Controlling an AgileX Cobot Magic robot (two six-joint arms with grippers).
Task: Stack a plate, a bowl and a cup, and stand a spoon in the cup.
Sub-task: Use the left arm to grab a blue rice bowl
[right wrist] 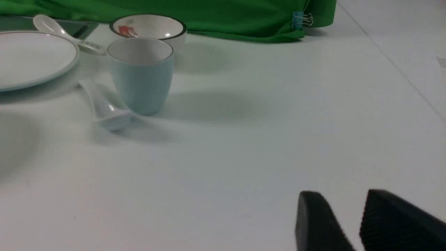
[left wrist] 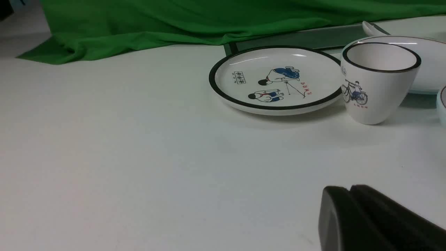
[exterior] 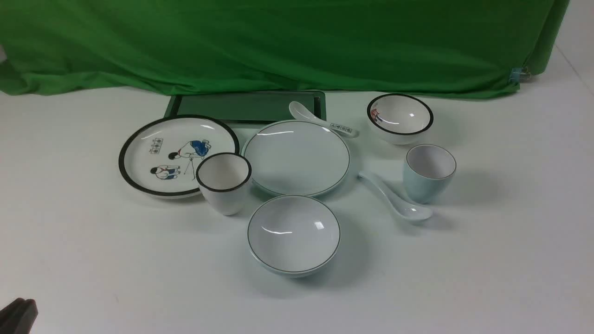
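The plain pale plate (exterior: pixel 296 157) lies mid-table, its edge also in the right wrist view (right wrist: pixel 33 59). In front of it sits the large plain bowl (exterior: pixel 293 234). At the right stands the light-blue cup (exterior: pixel 429 172) (right wrist: pixel 141 75), and the plain white spoon (exterior: pixel 395 197) (right wrist: pixel 104 106) lies on the table beside it. My left gripper (exterior: pixel 21 311) (left wrist: pixel 350 190) is shut and empty at the near left corner, far from the dishes. The right gripper (right wrist: pixel 343 197) shows only in its wrist view, open over bare table, with nothing between its fingers.
A black-rimmed cartoon plate (exterior: pixel 178 155) (left wrist: pixel 275 80) and a black-rimmed white cup (exterior: pixel 223 182) (left wrist: pixel 378 82) stand at the left. A small black-rimmed bowl (exterior: pixel 400 118) is back right, and a printed spoon (exterior: pixel 322 119) leans on a dark green tray (exterior: pixel 246 106). Green cloth (exterior: pixel 278 41) backs the table.
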